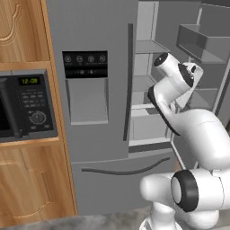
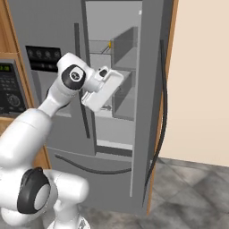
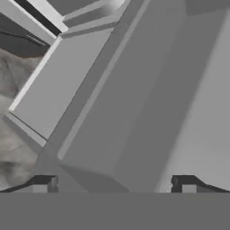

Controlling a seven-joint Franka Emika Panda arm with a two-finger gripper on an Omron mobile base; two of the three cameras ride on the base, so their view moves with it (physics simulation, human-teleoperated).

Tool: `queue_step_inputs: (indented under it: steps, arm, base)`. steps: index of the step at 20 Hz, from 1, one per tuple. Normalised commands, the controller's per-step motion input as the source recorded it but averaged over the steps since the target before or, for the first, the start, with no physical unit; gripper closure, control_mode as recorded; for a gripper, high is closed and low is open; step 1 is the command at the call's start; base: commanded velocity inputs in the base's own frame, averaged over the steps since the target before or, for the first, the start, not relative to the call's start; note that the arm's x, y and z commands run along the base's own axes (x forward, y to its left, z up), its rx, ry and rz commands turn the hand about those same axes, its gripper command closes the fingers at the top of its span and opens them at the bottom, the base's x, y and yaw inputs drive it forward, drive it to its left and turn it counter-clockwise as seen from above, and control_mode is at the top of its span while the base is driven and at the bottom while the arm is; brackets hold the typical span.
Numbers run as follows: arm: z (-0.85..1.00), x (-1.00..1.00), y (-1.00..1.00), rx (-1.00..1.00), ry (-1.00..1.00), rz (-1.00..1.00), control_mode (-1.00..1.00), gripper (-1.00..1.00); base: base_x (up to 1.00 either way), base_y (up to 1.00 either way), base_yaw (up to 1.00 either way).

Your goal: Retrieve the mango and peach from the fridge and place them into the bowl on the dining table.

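Note:
The grey fridge (image 1: 96,143) stands with its left door shut and its right door (image 2: 150,103) swung open. My white hand (image 2: 103,89) reaches into the open side at mid-shelf height. In the hand view my gripper (image 3: 114,183) is open, its two dark fingertips (image 3: 45,183) far apart with nothing between them, facing pale grey shelf and bin surfaces. A tiny yellow-orange patch (image 2: 110,44), seemingly the mango, peeks out on an upper shelf behind a door bin. The peach is hidden. The bowl and dining table are out of view.
A black microwave (image 1: 27,105) sits in wooden cabinets left of the fridge. Grey door bins (image 2: 125,49) jut from the open door close to my hand. A beige wall (image 2: 201,80) lies right of the door, with stone floor (image 2: 192,197) below.

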Motion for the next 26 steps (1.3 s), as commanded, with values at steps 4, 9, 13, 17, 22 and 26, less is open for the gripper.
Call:
queue_step_inputs:
  steps: [4, 9, 13, 17, 22, 26]
  arm:
    - [0.33, -0.99, 0.34, 0.0, -0.53, 0.03, -1.0, -1.0]
    - [0.17, -0.54, 0.63, 0.1, -0.77, 0.08, -1.0, -1.0]
    - [0.0, -0.51, 0.29, 0.36, -0.72, 0.07, -1.0, -1.0]
    - [0.0, -0.43, 0.46, 0.39, -0.49, 0.07, -1.0, -1.0]
    - [0.06, -0.42, 0.57, 0.35, -0.29, 0.06, -1.0, -1.0]
    - [0.27, -0.39, 0.36, 0.33, -0.12, 0.05, -1.0, -1.0]
  base:
    - [0.0, 0.0, 0.0]
    - [0.0, 0.0, 0.0]
    - [0.0, 0.0, 0.0]
    - [0.0, 0.0, 0.0]
    - [0.0, 0.0, 0.0]
    - [0.0, 0.0, 0.0]
